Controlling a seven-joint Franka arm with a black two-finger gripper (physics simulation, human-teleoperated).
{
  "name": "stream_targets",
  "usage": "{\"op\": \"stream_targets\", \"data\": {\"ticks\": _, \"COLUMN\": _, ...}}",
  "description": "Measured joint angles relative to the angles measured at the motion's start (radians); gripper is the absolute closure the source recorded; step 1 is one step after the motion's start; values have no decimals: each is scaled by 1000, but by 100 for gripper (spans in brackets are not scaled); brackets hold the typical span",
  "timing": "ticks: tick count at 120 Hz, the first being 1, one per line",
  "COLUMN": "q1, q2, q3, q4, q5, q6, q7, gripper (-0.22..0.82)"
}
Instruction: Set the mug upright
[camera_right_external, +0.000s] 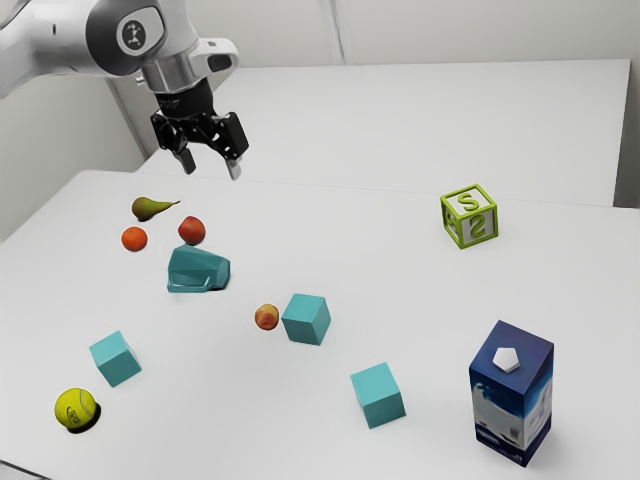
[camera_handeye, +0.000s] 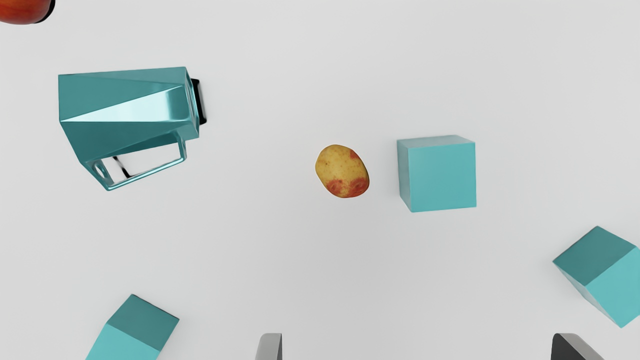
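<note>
Left of centre in the exterior view, the teal mug lies on its side on the counter, long axis running roughly left to right, narrower end to the right; its contents can't be made out. Around it: one potato, one red fruit, one orange, one pear, three teal blocks, one tennis ball, one letter cube, one carton. Upper left, the pincer is wide open, holding nothing.

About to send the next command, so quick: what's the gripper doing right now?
Gripper: open, holding nothing, its fingers wide apart above the table.
</note>
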Motion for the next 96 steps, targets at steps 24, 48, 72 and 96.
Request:
{"op": "stream_targets", "data": {"ticks": 24, "q1": -1, "q2": 8, "q3": 3, "q4": 1, "q5": -3, "q6": -2, "q7": -2, "gripper": 2}}
{"op": "stream_targets", "data": {"ticks": 48, "q1": 5, "q2": 32, "q3": 0, "q4": 19, "q5": -6, "q6": -7, "q7": 0, "gripper": 2}}
{"op": "stream_targets", "data": {"ticks": 72, "q1": 68, "q2": 53, "q3": 0, "q4": 32, "q5": -9, "q6": -11, "q7": 15, "gripper": 2}}
{"op": "stream_targets", "data": {"ticks": 96, "q1": 223, "q2": 82, "q3": 4, "q4": 39, "q5": -21, "q6": -11, "q7": 50, "gripper": 2}}
